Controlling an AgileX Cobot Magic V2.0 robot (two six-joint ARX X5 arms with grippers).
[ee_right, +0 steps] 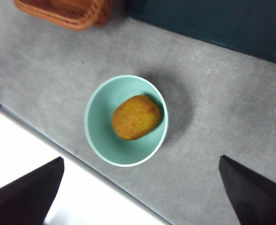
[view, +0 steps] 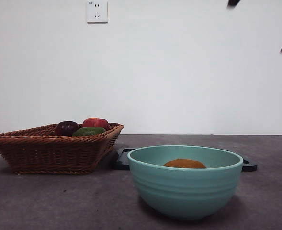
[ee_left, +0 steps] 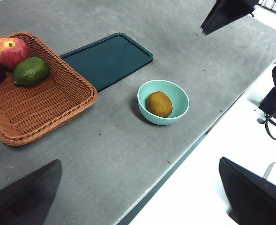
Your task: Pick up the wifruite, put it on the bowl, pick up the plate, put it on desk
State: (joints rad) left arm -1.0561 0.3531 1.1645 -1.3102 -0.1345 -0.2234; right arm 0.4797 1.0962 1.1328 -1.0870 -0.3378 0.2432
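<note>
The wide, flat, dark grey matte desk (ee_left: 128, 154) carries every object shown. Largest upon it is a square brown wicker basket (ee_left: 44, 112), holding a red apple (ee_left: 11, 50), a green fruit (ee_left: 30, 71) and a dark purple fruit (view: 66, 128) grouped at one corner. Just beside the basket lies a flat, dark teal rectangular plate (ee_left: 107, 58) with rounded corners, resting directly on the desk surface. Near the plate, toward the desk's front edge, stands the round mint-green glazed bowl (view: 185, 191) with faint horizontal ribs. Inside the bowl lies the wifruite (ee_right: 136, 117), an oval orange-brown fruit, resting on the bowl's floor and leaning toward one wall. The right gripper (ee_right: 140, 197) hangs high above the bowl, its two black jaws spread wide with nothing between them. The left gripper (ee_left: 142, 197) is raised well off to the side, jaws likewise wide apart and empty.
</note>
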